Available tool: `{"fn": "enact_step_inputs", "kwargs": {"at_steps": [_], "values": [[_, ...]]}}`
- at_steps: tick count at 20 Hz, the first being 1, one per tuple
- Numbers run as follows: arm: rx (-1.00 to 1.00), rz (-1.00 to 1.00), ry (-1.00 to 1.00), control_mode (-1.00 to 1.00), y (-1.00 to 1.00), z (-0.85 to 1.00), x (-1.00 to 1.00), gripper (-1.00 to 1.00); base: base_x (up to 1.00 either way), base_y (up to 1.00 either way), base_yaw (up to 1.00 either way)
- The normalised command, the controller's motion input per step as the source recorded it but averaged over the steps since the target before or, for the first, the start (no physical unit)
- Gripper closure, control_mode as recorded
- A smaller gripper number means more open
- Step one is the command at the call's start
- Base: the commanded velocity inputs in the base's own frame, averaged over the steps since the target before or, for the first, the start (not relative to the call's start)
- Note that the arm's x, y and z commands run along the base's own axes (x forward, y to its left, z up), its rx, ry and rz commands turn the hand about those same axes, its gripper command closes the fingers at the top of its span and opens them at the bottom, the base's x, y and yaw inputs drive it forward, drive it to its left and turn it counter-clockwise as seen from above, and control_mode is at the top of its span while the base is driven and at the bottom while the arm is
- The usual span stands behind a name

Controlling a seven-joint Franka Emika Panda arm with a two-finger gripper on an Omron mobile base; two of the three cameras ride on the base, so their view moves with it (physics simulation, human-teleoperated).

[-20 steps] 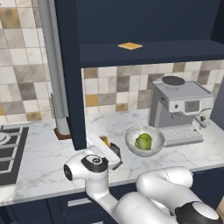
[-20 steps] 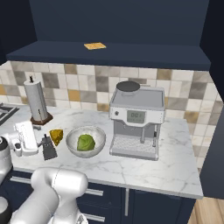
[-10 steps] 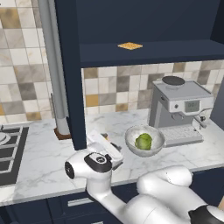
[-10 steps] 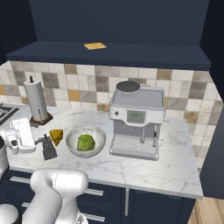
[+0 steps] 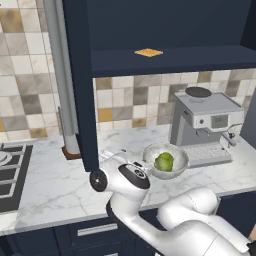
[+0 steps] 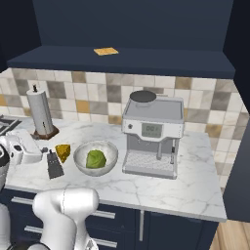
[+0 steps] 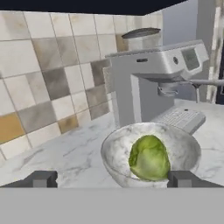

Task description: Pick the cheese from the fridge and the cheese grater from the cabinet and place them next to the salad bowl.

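The gripper (image 7: 112, 179) is spread wide and holds nothing, low over the counter (image 6: 161, 188) near its front edge. Just beyond it stands the salad bowl (image 6: 95, 157). The cheese grater (image 6: 54, 165) lies left of the bowl, the cheese (image 6: 63, 152) just behind it. The coffee machine (image 6: 153, 133) stands toward the back wall.

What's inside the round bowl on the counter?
Inside the salad bowl sits one green lettuce ball, clear in the hand view too. Whatever lies under the ball on the bowl's bottom is covered. The cheese and cheese grater lie outside it, beside it.
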Motion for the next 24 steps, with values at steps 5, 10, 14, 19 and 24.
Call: {"fn": "enact_step_inputs", "kwargs": {"at_steps": [5,10,14,19,24], "values": [[0.00,0.29,0.13,-1.00,-0.22,0.43,-0.26,-1.00,0.00,0.00,0.00],[0.00,0.20,0.10,-1.00,-0.24,0.46,-0.30,-1.00,0.00,0.00,0.00],[0.00,0.11,0.10,-1.00,-0.23,0.50,-0.33,-1.00,0.00,0.00,0.00],[-0.03,0.04,0.13,-1.00,-0.22,0.49,-0.26,-1.00,0.00,0.00,0.00],[-0.05,0.02,0.09,-1.00,-0.22,0.46,-0.25,-1.00,0.00,0.00,0.00]]}}
